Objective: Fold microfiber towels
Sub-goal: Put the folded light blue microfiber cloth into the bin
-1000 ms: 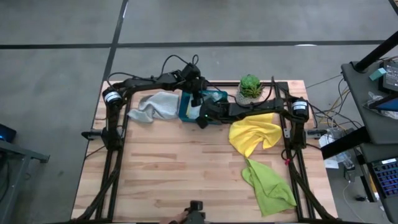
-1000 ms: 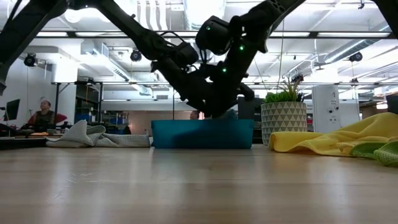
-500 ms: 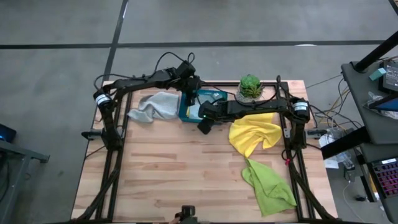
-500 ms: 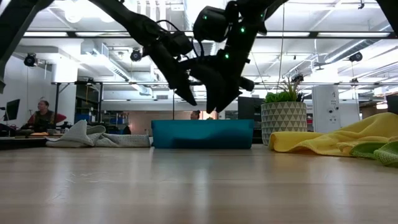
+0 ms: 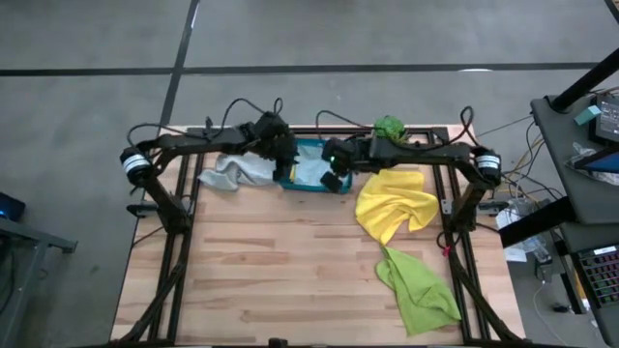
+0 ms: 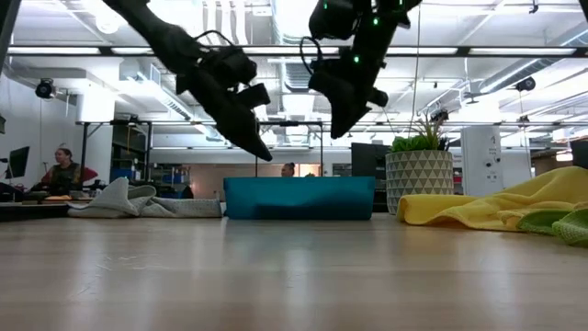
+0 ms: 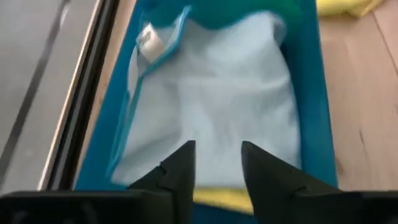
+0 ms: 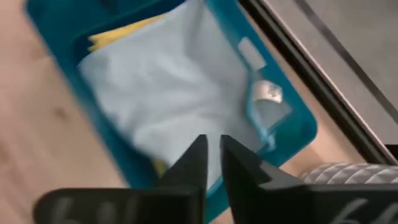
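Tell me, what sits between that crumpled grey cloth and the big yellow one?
In the high view, the teal tray lies between the grey towel and the yellow towel, with a light blue towel inside.

My two arms are dark, with silver-capped base joints, looping black cables, green indicator lights and tapered black fingers [image 7: 180, 171].

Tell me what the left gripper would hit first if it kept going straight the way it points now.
Most likely the light blue towel lying in the teal tray. The left gripper, fingers slightly apart, aims at the towel from above the tray; how far above is unclear.
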`<state>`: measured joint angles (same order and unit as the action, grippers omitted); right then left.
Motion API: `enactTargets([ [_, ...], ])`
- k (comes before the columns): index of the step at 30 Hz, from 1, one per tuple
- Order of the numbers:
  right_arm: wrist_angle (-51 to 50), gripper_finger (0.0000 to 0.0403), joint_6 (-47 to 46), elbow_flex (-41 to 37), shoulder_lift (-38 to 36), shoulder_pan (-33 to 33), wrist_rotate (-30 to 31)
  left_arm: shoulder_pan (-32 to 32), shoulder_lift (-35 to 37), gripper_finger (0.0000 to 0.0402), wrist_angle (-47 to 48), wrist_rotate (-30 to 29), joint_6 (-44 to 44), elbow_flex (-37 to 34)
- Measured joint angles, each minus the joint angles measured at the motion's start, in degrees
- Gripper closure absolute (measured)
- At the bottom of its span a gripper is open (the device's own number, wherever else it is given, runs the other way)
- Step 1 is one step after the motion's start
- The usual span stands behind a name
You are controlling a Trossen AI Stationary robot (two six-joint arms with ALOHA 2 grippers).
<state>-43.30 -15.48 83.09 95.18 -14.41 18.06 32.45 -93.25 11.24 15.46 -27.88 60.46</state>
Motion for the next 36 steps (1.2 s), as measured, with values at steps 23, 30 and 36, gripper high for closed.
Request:
enactTargets([
  [23,10.94,0.0394,6.70,-3.53,11.89,-9.51,-22.78,-1.08,-10.52,0.0401,-4.00,-9.67,6.75,-0.76],
  [30,13.52,0.0394,6.57,-3.72,11.87,-9.41,-22.83,-1.11,-8.46,0.0401,-3.32,-13.01,6.60,-0.28],
  [36,15.13,0.0394,7.52,-4.42,11.87,-8.83,-23.01,-1.47,-6.97,0.0402,-3.20,-9.01,6.58,-0.41],
])
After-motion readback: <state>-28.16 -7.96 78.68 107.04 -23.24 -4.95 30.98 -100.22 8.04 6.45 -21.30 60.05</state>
